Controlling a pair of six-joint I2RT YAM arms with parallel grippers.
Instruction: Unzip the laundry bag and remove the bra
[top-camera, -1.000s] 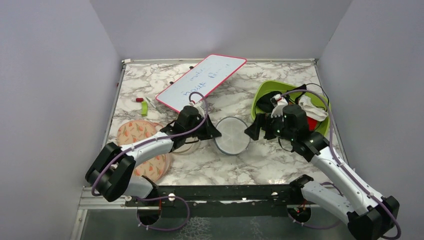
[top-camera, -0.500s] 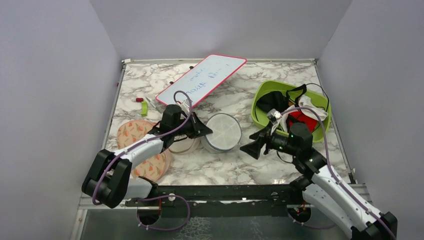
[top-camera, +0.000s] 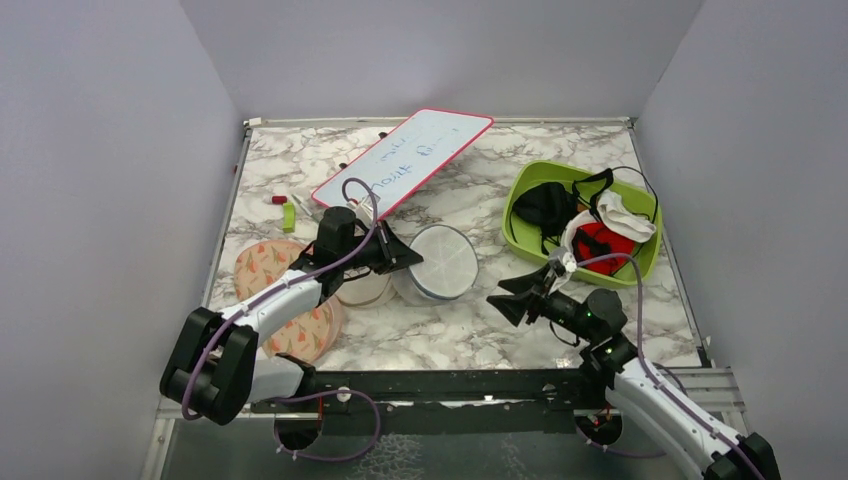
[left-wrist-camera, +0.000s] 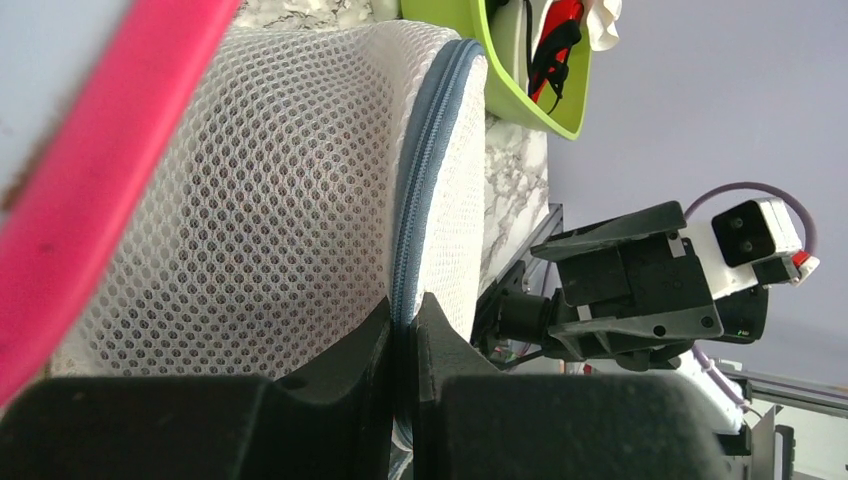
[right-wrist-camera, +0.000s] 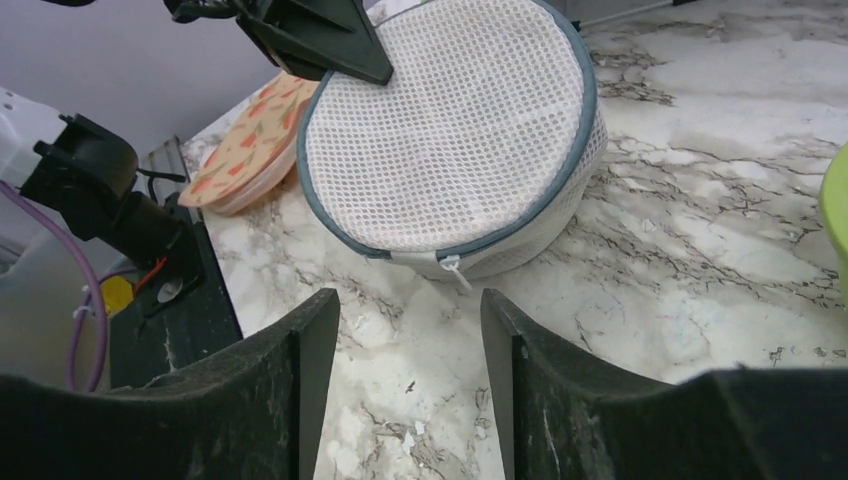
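Observation:
The laundry bag (top-camera: 441, 262), white mesh with a blue-grey zip line, stands tilted up near the table's middle. My left gripper (top-camera: 411, 262) is shut on its left rim; in the left wrist view the fingers pinch the zip seam (left-wrist-camera: 405, 310) of the bag (left-wrist-camera: 280, 190). My right gripper (top-camera: 502, 302) is open and empty, a short way to the right of the bag and apart from it. In the right wrist view (right-wrist-camera: 408, 310) the bag (right-wrist-camera: 450, 130) lies ahead, its white zip pull (right-wrist-camera: 452, 268) facing the fingers. The zip is shut. The bra is hidden.
A green bin (top-camera: 520, 215) at the back right holds red-and-black, black and white garments. A pink-rimmed whiteboard (top-camera: 400, 165) lies at the back. A peach floral pouch (top-camera: 270, 265) and a beige pouch (top-camera: 365, 290) lie under my left arm. Small green and red items (top-camera: 288, 217) lie at the left.
My left gripper has dragged the bag to the left and tipped it up on its edge. My right arm has drawn back from the bin toward the near edge.

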